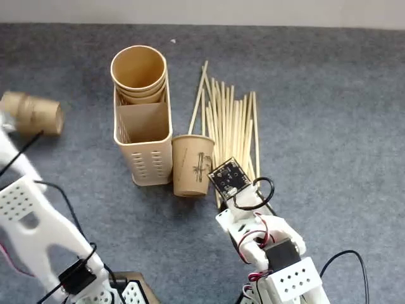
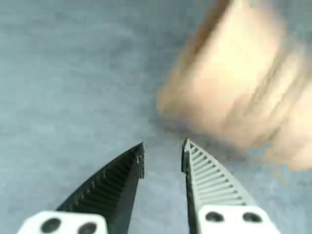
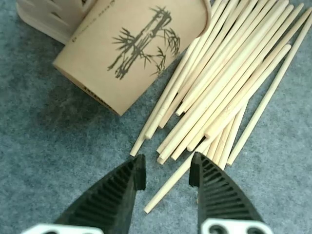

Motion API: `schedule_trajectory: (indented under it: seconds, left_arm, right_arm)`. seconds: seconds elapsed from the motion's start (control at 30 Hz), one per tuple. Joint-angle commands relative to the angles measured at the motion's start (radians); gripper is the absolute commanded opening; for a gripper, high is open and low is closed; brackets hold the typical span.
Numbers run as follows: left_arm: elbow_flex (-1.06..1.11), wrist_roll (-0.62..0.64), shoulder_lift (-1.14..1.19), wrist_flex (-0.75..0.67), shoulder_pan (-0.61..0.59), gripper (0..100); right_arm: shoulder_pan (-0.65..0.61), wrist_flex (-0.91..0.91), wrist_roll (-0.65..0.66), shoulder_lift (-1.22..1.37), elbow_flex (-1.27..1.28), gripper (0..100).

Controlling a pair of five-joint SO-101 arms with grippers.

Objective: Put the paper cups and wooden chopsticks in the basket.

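Here, on a grey felt-covered table (image 1: 329, 95), a tall cream plastic basket with slotted walls (image 1: 152, 158) stands with a stack of brown paper cups (image 1: 139, 69) nested in its far compartment. Just beside the basket lies a single brown paper cup printed with a bamboo sprig (image 1: 193, 166), on its side. Next to it a loose bundle of pale wooden chopsticks (image 1: 231, 123) lies fanned across the felt. The right gripper (image 3: 165, 170) hangs low over the near ends of the chopsticks, its jaws partly apart and gripping nothing, with one stick lying on the table beneath the gap. Another brown paper cup, tipped on its side (image 1: 35, 114), lies well apart on the basket's other side. The left gripper (image 2: 163, 151) points toward it, jaws a little apart and empty, and the cup shows as a blur just beyond the fingertips.
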Motion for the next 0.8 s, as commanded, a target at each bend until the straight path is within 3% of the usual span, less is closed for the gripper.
schedule_trajectory:
  seconds: [0.0,0.17,0.33,0.4,0.53,0.63,0.77]
  left_arm:
    - [-0.200,0.003,-0.084,0.025,-0.071,16]
    - [-0.228,0.003,-0.084,0.028,-0.079,16]
    - [-0.007,-0.002,-0.114,0.040,-0.051,16]
    - [0.168,-0.049,-0.165,0.041,-0.041,16]
    - [0.680,-0.267,-0.371,0.041,-0.001,16]
    - [1.073,-0.419,-0.642,0.040,0.031,16]
    - [1.391,-0.603,-1.073,0.035,0.054,18]
  right_arm:
    - [-0.004,-0.019,-0.009,-0.005,-0.002,16.7]
    - [-0.004,-0.019,-0.009,-0.004,-0.002,16.7]
    - [-0.005,-0.019,-0.009,-0.004,-0.002,16.7]
    - [-0.005,-0.019,-0.009,-0.004,-0.002,16.7]
    - [-0.005,-0.019,-0.009,-0.002,-0.002,16.7]
    - [-0.005,-0.019,-0.009,-0.002,-0.002,16.7]
    - [-0.005,-0.019,-0.009,-0.002,-0.002,16.7]
